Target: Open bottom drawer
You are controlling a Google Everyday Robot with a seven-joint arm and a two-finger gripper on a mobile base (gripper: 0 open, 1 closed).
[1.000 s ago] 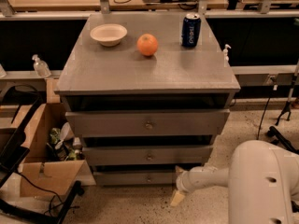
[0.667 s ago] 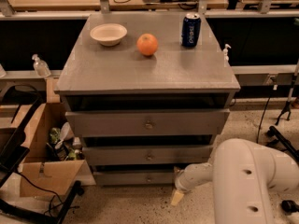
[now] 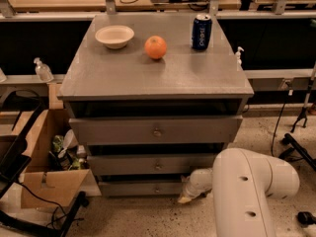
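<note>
Claw (image 3: 185, 197) sits low by the floor at the right end of the bottom drawer (image 3: 133, 187), touching or just beside its front; whether it is apart or together I cannot tell. White arm (image 3: 249, 189) reaches in from the right. That drawer is the lowest of three grey fronts, under the middle drawer (image 3: 128, 165) and top drawer (image 3: 113, 131). On the surface (image 3: 123, 73) above stand a bowl (image 3: 114, 36), an orange (image 3: 155, 47) and a blue can (image 3: 201, 31). A cardboard box (image 3: 49, 184) sits left.
</note>
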